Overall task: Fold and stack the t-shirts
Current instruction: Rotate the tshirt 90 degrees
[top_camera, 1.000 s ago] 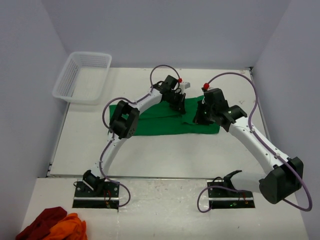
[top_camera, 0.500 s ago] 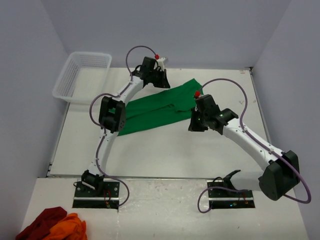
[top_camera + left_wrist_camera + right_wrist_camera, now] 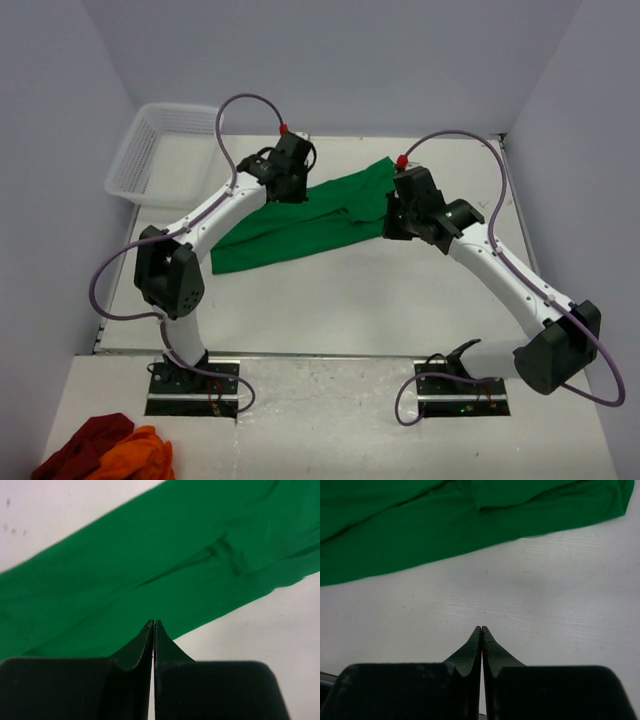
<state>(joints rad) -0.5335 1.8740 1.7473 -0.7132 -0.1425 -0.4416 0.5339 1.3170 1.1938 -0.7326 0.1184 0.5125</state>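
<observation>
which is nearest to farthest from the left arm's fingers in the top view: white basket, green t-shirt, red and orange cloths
1. green t-shirt: mid-table, right by the left fingers.
2. white basket: far left corner of the table.
3. red and orange cloths: near left corner, in front of the arm bases, plainly farthest.

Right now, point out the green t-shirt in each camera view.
Top external: the green t-shirt slants across the middle, low left to high right.
Left wrist: a wide diagonal band across the upper picture.
Right wrist: along the top edge.
Shared landmark: the white table beside it.
</observation>
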